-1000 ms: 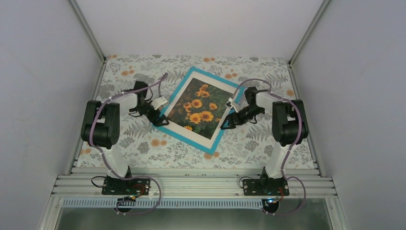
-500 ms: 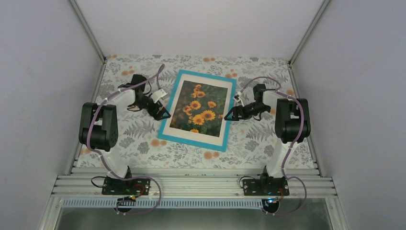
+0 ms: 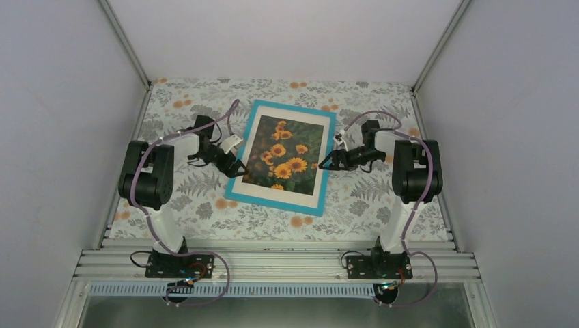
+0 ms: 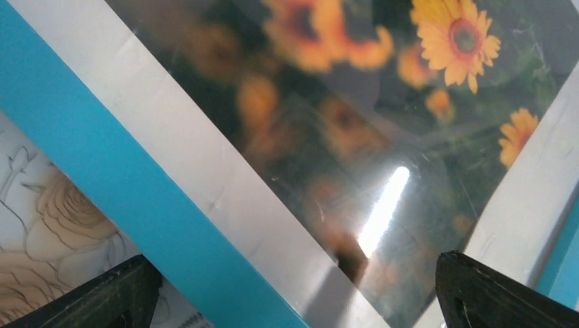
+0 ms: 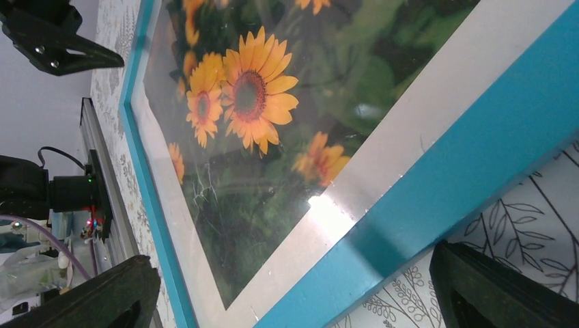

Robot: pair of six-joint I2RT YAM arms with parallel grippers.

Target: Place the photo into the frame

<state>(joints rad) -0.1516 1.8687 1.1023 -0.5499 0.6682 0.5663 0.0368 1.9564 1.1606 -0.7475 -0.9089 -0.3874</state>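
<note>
Since half a second ago, you see the left end effector [image 3: 237, 168] drawn in to the left edge of the frame [image 3: 273, 204]. The right end effector [image 3: 323, 165] sits at the opposite edge. Both are spread wide, pinching nothing. The photo [image 3: 283, 156] lies inside the frame, flat on the counter [image 3: 355, 205].

My gripper [image 5: 297, 297] is spread wide, fingers at 7 and 5 o'clock, holding nothing. Between them runs an edge of the teal frame [image 5: 464, 157], which lies on the floral tablecloth [image 5: 539, 205]. The sunflower photo [image 5: 252, 96] sits inside it, within a white border [image 5: 410, 102], under glare. The left gripper [image 5: 51, 37] shows at 10 o'clock.
</note>
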